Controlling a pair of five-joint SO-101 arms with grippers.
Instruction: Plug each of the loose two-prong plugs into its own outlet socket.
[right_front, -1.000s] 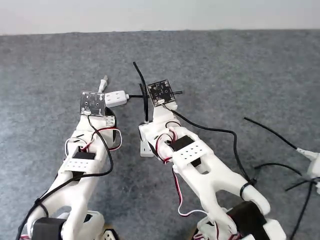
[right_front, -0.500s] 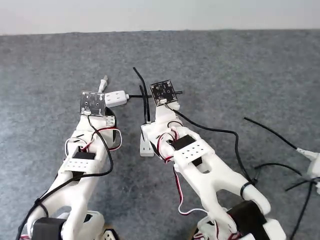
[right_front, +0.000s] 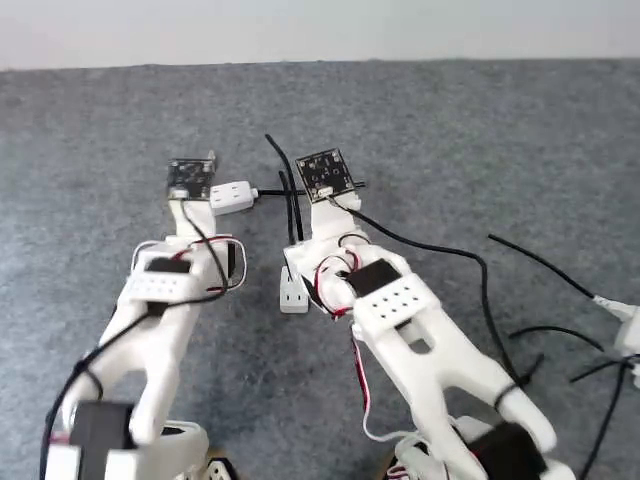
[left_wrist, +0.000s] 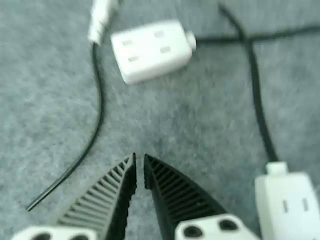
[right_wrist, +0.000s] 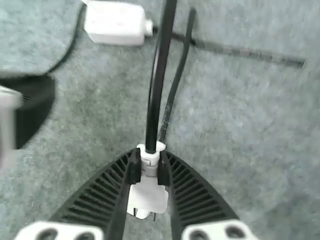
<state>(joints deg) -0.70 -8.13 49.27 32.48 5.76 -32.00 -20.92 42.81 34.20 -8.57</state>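
The right gripper is covering most of the white plug, prongs too small to tell; beside the left gripper, an outlet socket is running off-frame.

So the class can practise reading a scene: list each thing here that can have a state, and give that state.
left gripper: shut, holding nothing.
right gripper: shut on the held plug.
held plug: clamped in the right gripper, not in any socket.
loose plug: lying free, unplugged.
far socket: lying flat, slots empty.
near socket: lying flat, slots empty.
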